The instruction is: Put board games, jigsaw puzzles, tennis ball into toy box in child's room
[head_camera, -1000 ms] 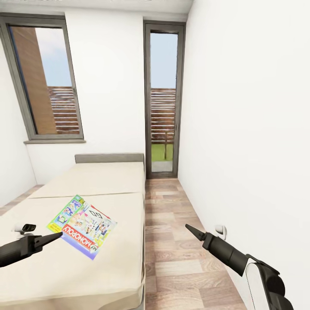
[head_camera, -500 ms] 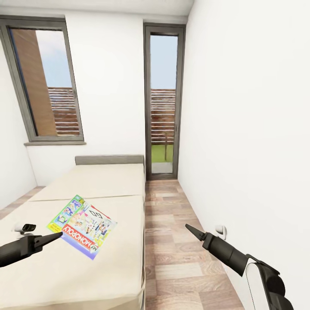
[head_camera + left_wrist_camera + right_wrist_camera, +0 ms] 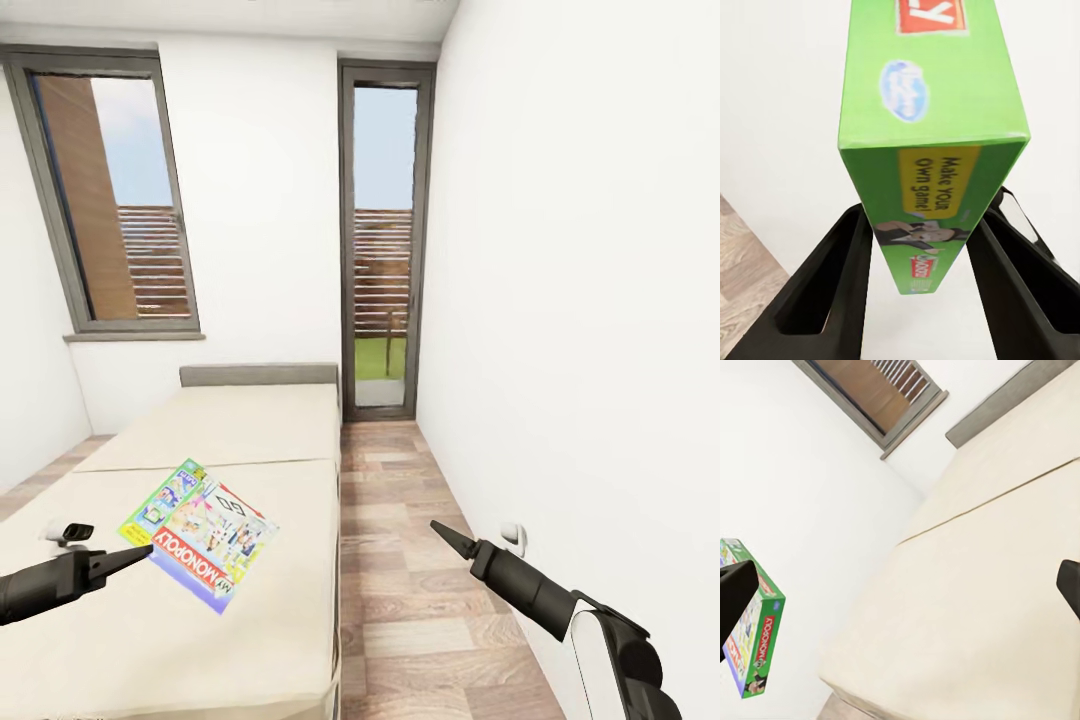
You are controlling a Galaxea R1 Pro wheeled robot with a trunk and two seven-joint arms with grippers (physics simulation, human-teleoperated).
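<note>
View shifted slightly — left gripper clamps green board game, above bed.

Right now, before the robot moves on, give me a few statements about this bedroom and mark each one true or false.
1. The left gripper has a green-sided board game between its fingers. True.
2. The right gripper is carrying a jigsaw puzzle. False: it is open and empty, in front of the floor beside the bed.
3. The game's cover reads Monopoly. True.
4. The floor is blue carpet. False: it is wood-look planks.
</note>
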